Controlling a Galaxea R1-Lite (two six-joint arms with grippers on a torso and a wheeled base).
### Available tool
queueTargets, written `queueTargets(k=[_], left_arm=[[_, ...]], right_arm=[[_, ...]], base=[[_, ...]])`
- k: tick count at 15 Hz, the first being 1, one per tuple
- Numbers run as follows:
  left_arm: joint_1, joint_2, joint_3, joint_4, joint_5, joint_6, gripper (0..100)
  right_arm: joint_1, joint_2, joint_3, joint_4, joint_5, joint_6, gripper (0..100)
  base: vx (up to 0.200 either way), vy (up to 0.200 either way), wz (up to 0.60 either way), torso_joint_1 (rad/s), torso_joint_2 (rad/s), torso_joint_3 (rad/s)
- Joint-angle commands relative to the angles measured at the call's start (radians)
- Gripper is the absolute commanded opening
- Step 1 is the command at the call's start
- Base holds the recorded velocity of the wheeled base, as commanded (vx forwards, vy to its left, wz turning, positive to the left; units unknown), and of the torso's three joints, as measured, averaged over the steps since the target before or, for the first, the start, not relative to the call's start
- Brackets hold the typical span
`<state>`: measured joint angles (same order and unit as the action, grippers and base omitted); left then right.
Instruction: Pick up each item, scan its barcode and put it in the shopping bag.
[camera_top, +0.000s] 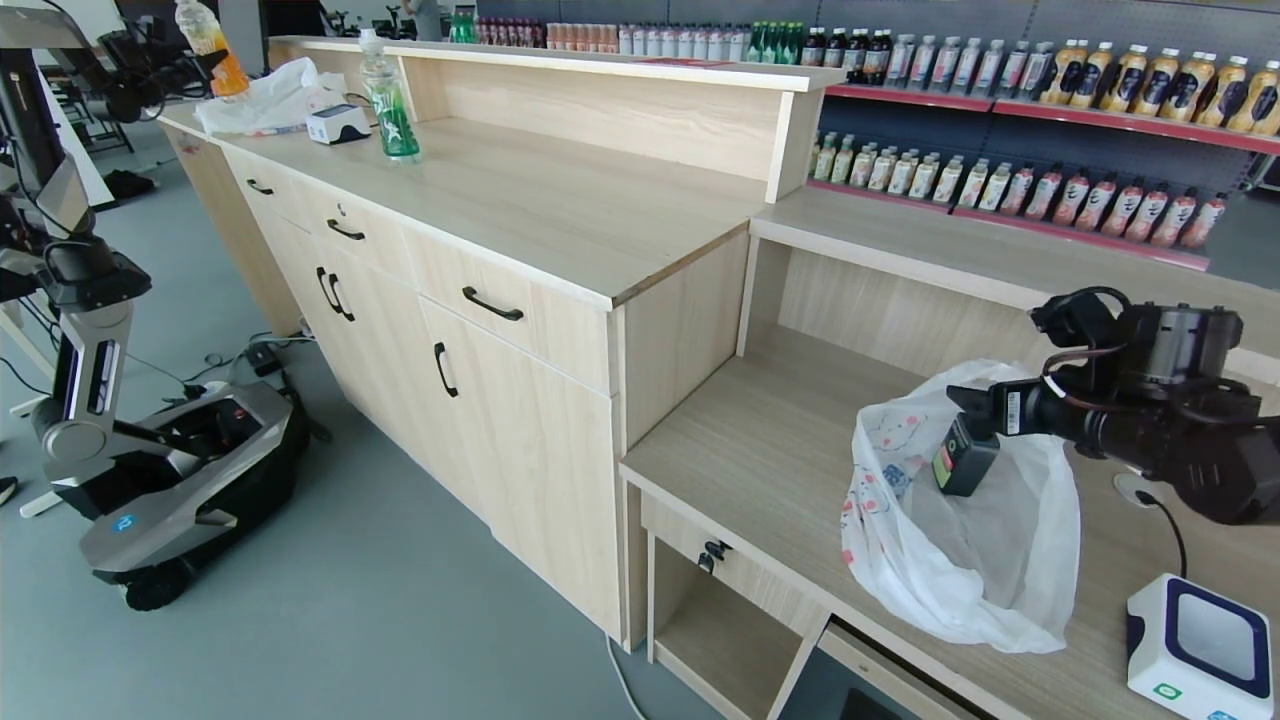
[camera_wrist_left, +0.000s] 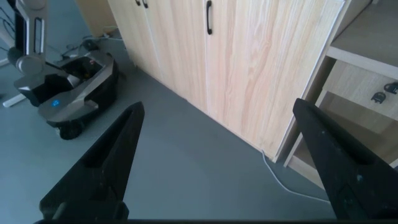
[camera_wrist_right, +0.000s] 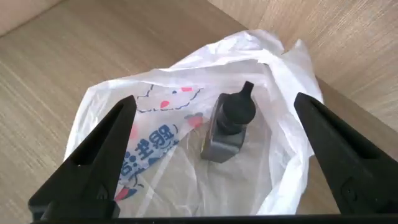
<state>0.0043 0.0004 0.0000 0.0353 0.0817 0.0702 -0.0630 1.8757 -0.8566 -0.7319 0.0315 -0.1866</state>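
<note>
A white plastic shopping bag (camera_top: 960, 570) stands open on the low wooden desk (camera_top: 760, 450). Inside the bag (camera_wrist_right: 155, 143) lies a small dark bottle with a black cap (camera_wrist_right: 227, 127), clear of both fingers. My right gripper (camera_top: 965, 445) hangs open just above the bag's mouth, and the right wrist view shows this gripper (camera_wrist_right: 214, 102) with its fingers spread wide and nothing held. My left gripper (camera_wrist_left: 217, 109) is open and empty, out over the grey floor facing the cabinet doors. A white barcode scanner (camera_top: 1200, 645) sits on the desk at the near right.
A tall wooden counter (camera_top: 520, 200) rises left of the desk, carrying a green bottle (camera_top: 390, 100), another scanner and another bag. Another robot (camera_top: 150, 470) stands on the floor at the far left. Drink shelves line the back wall.
</note>
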Motion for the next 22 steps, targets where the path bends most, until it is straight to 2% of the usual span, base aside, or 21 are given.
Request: queueTargets(k=[1,4,6,7,9,11,12,14,16,20,22], left_arm=[[0.0,0.0,0.0,0.0,0.001,0.0,100],[0.0,0.0,0.0,0.0,0.001,0.0,100],[0.0,0.0,0.0,0.0,0.001,0.0,100],[0.0,0.0,0.0,0.0,0.001,0.0,100],[0.0,0.0,0.0,0.0,0.001,0.0,100],[0.0,0.0,0.0,0.0,0.001,0.0,100],[0.0,0.0,0.0,0.0,0.0,0.0,100],[0.0,0.0,0.0,0.0,0.001,0.0,100],[0.0,0.0,0.0,0.0,0.001,0.0,100],[0.0,0.0,0.0,0.0,0.001,0.0,100],[0.0,0.0,0.0,0.0,0.001,0.0,100]], right_arm=[[0.005,-0.308,0.103,0.103,0.007,-0.054,100],[-0.015,-0.455,0.151,0.109,0.01,-0.149,100],[-0.04,-0.498,0.114,0.12,0.015,-0.151,100],[-0.083,-0.521,0.056,0.184,0.015,-0.154,100],[-0.178,-0.527,-0.13,0.427,0.007,-0.152,100],[-0.27,-0.491,-0.335,0.732,0.002,-0.142,100],[-0.307,-0.472,-0.4,0.845,0.002,-0.131,100],[-0.371,-0.435,-0.452,0.973,-0.001,-0.109,100],[-0.411,-0.4,-0.421,0.991,-0.11,-0.097,100],[-0.538,-0.323,-0.32,0.96,-0.119,-0.056,100],[-0.571,-0.253,-0.311,0.945,-0.116,-0.051,100]], base=[[0.0,0.0,0.0,0.0,0.0,0.0],[0.0,0.0,-0.6,0.002,0.0,0.005],[0.0,0.0,-0.6,0.0,0.0,0.007],[0.0,0.0,-0.6,0.007,0.01,0.007],[0.0,0.0,-0.6,0.0,0.0,0.005],[0.0,0.0,-0.6,0.002,0.0,0.005],[0.0,0.0,-0.6,0.002,0.01,0.002],[0.0,0.0,-0.6,0.002,0.0,0.007],[0.0,0.0,-0.6,-0.002,0.0,0.002],[0.0,0.0,0.0,0.0,0.0,0.0],[0.0,0.0,0.0,0.0,0.0,0.0]])
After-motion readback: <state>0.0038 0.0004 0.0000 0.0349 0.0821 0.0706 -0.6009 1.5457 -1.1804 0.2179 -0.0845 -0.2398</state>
